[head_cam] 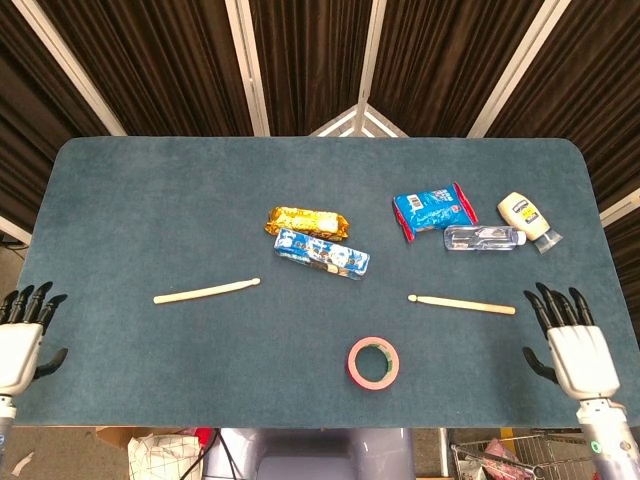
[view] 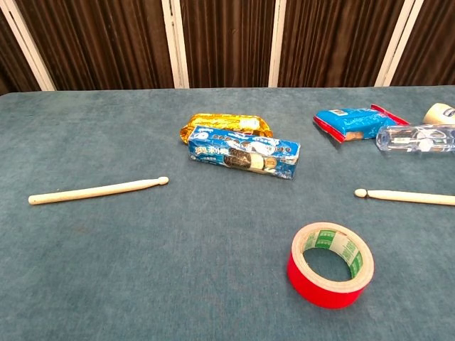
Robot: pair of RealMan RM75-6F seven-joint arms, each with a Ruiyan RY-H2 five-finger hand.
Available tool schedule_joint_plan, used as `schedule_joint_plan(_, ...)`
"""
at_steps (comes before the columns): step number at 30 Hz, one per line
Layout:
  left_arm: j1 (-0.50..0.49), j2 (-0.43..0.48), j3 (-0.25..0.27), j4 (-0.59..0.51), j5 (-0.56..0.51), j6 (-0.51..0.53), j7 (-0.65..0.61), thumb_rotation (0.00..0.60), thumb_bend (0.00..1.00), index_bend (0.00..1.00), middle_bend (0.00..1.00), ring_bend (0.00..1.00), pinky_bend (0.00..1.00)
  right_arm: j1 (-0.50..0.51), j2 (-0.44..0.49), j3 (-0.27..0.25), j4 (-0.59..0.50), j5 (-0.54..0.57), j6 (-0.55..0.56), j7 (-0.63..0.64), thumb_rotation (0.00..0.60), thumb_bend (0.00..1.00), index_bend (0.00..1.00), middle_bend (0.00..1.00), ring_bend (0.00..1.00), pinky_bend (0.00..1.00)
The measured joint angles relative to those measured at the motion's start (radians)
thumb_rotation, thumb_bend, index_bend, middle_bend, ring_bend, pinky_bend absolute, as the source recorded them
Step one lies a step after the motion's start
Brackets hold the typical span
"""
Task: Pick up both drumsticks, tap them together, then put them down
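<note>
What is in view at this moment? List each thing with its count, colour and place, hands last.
drumsticks: two, pale wood, flat on the table, tips pointing inward; left drumstick on the left side, right drumstick on the right side
tape roll: one, red, near edge, centre
blue cookie pack: one, blue, table centre
gold pack: one, gold, just behind the blue cookie pack
blue snack bag: one, blue with red edge, right of centre
water bottle: one, clear, lying down right of the snack bag
squeeze bottle: one, cream, far right
table: one, teal cover
left hand: open, at the left table edge, holding nothing
right hand: open, at the right near corner, holding nothing
</note>
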Motion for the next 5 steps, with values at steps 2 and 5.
schedule_joint_plan(2, 0.007, -0.002, -0.001, 0.019, 0.031, 0.004, -0.03, 0.6, 0.38, 0.17, 0.02, 0.0, 0.0, -0.007, 0.009, -0.001, -0.001, 0.001, 0.003, -0.007, 0.6, 0.32, 0.04, 0.07, 0.12, 0.04)
schedule_joint_plan(5, 0.018, -0.002, 0.0, 0.041, 0.081, 0.017, -0.072, 0.6, 0.38, 0.17, 0.02, 0.0, 0.0, -0.02, 0.026, -0.003, -0.006, 0.017, -0.001, -0.006, 0.6, 0.32, 0.03, 0.07, 0.12, 0.04)
